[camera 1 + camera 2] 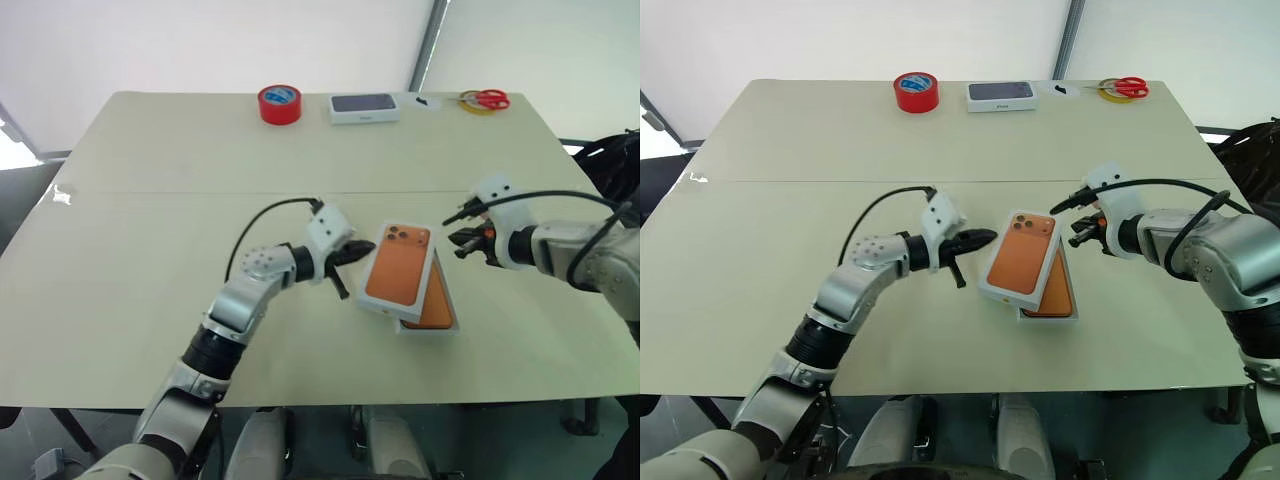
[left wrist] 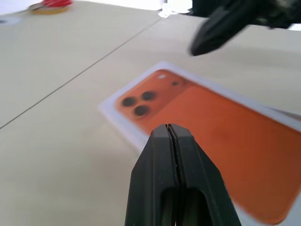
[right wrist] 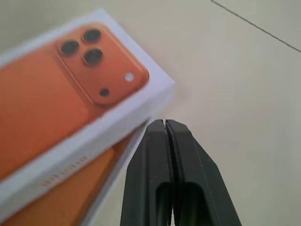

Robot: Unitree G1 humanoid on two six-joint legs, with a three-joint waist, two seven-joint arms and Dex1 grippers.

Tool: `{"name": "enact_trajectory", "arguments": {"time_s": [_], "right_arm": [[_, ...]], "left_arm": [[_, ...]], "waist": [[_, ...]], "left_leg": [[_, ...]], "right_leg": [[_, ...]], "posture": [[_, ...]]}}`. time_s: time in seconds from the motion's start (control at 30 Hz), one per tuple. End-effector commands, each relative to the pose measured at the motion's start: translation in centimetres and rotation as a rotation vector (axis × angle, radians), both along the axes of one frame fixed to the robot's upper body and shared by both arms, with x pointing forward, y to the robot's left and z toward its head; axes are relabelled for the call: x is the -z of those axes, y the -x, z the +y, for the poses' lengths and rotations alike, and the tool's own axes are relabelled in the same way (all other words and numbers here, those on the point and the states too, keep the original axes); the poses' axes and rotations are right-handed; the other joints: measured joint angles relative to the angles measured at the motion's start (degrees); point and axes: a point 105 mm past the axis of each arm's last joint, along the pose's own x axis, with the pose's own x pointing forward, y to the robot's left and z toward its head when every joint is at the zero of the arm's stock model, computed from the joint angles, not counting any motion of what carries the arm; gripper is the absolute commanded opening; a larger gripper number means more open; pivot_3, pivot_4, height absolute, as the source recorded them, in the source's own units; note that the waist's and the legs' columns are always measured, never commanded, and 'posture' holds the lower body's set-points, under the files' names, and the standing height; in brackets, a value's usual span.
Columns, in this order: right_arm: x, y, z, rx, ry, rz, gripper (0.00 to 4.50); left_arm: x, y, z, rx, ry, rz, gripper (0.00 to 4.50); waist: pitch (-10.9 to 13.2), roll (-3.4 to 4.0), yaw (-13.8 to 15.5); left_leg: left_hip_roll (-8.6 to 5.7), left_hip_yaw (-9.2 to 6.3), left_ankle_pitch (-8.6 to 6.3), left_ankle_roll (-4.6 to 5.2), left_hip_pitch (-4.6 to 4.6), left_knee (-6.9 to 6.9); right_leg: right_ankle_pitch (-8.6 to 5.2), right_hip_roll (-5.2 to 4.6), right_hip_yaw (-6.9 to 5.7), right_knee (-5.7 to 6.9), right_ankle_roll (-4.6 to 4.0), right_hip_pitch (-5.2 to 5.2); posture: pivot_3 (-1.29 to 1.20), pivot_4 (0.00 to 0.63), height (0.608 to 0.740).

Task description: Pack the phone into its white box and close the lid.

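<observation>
Since lid sits skewed, job's not done: shallow white cardboard lid with orange phone print point(image 1: 398, 264) lies askew on white box point(image 1: 437, 308), mid-worktop point(image 1: 150, 230). Left gripper point(image 1: 352, 252) and right gripper point(image 1: 462, 240) both pinched shut, empty, flanking it. Light, stiff, slick cardboard; I'd nudge long edges.

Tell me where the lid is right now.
In the head views the lid, orange-printed on top, lies askew over the white box near the table's front middle, between the left gripper and the right gripper.
</observation>
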Motion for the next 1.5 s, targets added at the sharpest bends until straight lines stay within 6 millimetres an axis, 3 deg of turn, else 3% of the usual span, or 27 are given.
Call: {"name": "enact_trajectory", "arguments": {"time_s": [0.03,0.13,0.33,0.47,0.63,1.03,1.5], "right_arm": [[-0.7,0.2,0.8,-0.067,0.046,-0.042,0.07],[-0.1,0.4,1.3,-0.091,0.054,-0.032,0.07],[0.6,0.5,2.2,-0.127,0.052,-0.009,0.07],[0.6,0.9,2.7,-0.153,0.05,-0.003,0.07],[0.3,1.5,2.8,-0.182,0.047,0.012,0.07],[1.1,3.5,2.0,-0.214,0.062,0.085,0.07],[2.1,4.2,1.3,-0.185,0.061,0.117,0.07]], "left_arm": [[-0.4,-1.1,1.0,-0.065,-0.06,-0.007,0.0],[0.9,-1.4,1.3,-0.068,-0.13,0.02,0.0],[2.8,0.0,-1.6,0.062,-0.181,0.079,0.0],[2.3,0.4,-3.1,0.108,-0.147,0.1,0.0],[1.2,2.6,-5.0,0.255,-0.104,0.106,0.0],[1.1,3.9,-5.8,0.341,-0.099,0.118,0.0],[1.7,3.2,-6.1,0.327,-0.123,0.116,0.0]], "waist": [[0.0,0.0,0.0],[0.0,0.0,0.0],[0.0,0.0,0.1],[0.0,-0.01,0.0],[0.0,0.0,0.0],[0.0,0.0,0.0],[0.0,-0.01,0.1]], "left_leg": [[0.0,0.0,0.0,0.0,0.0,0.0],[-0.01,0.0,0.0,0.0,0.0,0.0],[-0.02,-0.01,0.0,0.0,-0.01,0.0],[-0.03,0.0,0.0,0.0,-0.01,0.01],[-0.02,-0.02,0.0,0.0,0.01,0.0],[-0.03,-0.02,0.0,0.0,0.02,0.01],[-0.03,-0.02,0.0,0.0,0.03,0.02]], "right_leg": [[0.01,0.0,0.0,0.0,0.01,0.0],[0.01,0.0,-0.01,-0.01,0.03,0.0],[0.01,-0.02,-0.01,0.0,0.0,0.01],[0.0,-0.03,-0.01,0.0,0.0,0.01],[-0.02,-0.01,-0.02,0.02,-0.04,0.0],[-0.03,-0.02,-0.02,0.02,-0.06,0.02],[-0.04,-0.02,-0.01,0.03,-0.08,0.03]], "posture": [[0.0,0.15,0.732],[0.0,0.15,0.732],[0.0,0.15,0.732],[0.0,0.15,0.732],[0.0,0.15,0.732],[0.0,0.15,0.732],[0.0,0.15,0.732]]}}
